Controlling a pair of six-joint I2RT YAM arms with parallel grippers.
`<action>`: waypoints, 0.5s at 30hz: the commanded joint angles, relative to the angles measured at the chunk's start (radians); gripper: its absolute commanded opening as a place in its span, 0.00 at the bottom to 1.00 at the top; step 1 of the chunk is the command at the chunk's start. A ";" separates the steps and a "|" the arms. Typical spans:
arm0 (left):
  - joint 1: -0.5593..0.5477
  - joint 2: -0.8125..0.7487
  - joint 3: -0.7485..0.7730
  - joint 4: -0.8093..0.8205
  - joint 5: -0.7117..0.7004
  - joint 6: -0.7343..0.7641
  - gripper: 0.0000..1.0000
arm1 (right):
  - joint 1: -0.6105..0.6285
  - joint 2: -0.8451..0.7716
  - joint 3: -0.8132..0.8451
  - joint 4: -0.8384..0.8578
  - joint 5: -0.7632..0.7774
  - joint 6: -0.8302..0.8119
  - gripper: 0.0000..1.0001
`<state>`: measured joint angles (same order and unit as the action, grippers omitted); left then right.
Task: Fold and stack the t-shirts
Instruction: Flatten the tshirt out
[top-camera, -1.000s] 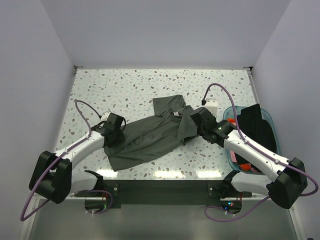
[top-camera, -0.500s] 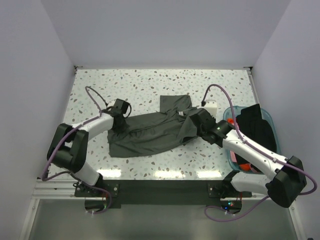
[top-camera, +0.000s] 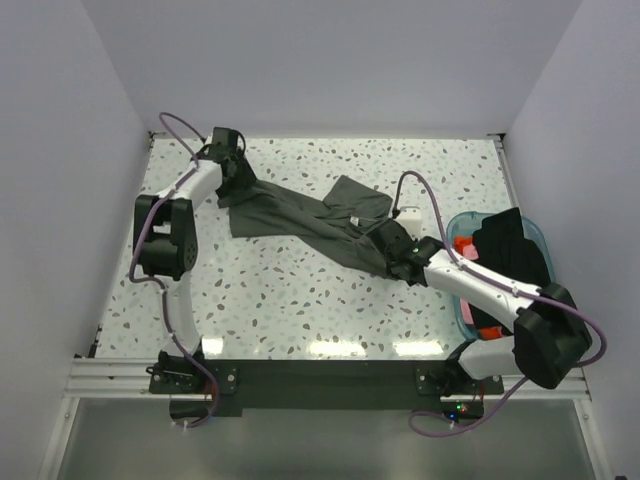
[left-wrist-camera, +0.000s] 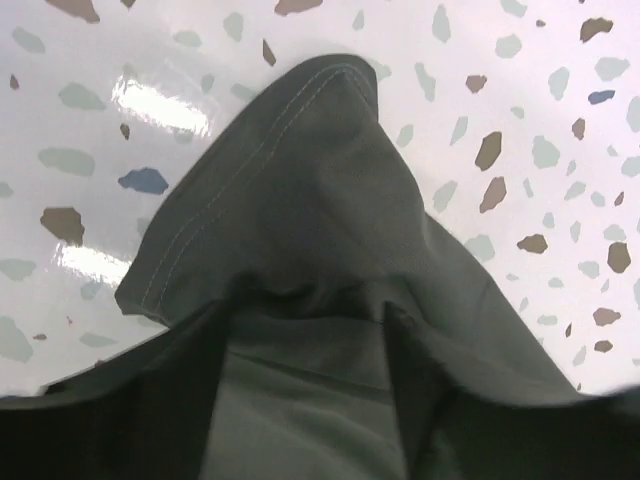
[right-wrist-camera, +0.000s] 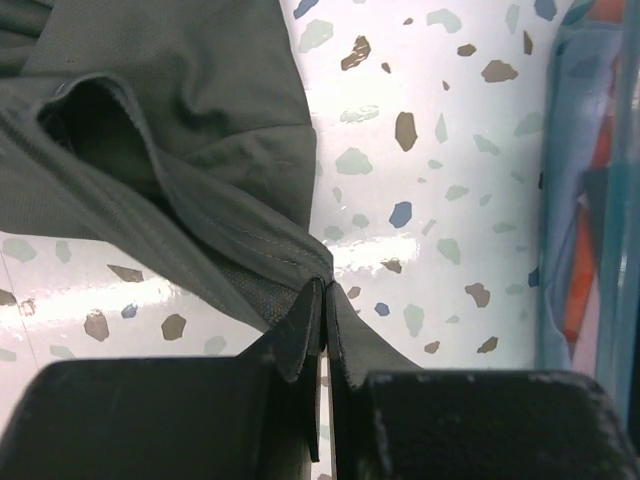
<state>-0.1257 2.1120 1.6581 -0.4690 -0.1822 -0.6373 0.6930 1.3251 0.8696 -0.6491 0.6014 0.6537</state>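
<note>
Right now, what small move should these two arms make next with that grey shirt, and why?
Probably lower the open left claw and take hold of the shirt's left end again. Only the right claw pinches an end of the dark grey-green t-shirt, which runs between them twisted and bunched, not yet flat enough for folding.

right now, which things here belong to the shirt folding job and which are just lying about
Part of the job:
grey-green t-shirt, held by the right pincer only, its left end loose under the open left pincer
black t-shirt and red-orange t-shirt, waiting in the teal tub

Just there:
the teal tub itself
speckled table
</note>
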 joint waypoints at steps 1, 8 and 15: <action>-0.002 -0.099 -0.044 -0.017 0.021 0.010 0.73 | -0.006 0.039 0.012 0.066 -0.003 0.030 0.00; -0.002 -0.395 -0.462 0.007 -0.135 -0.100 0.83 | -0.012 0.146 0.069 0.101 -0.006 0.012 0.00; -0.002 -0.511 -0.684 0.125 -0.056 -0.139 0.68 | -0.020 0.175 0.085 0.118 -0.011 -0.002 0.00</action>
<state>-0.1284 1.5856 1.0134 -0.4465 -0.2653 -0.7437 0.6800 1.4971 0.9127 -0.5751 0.5808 0.6506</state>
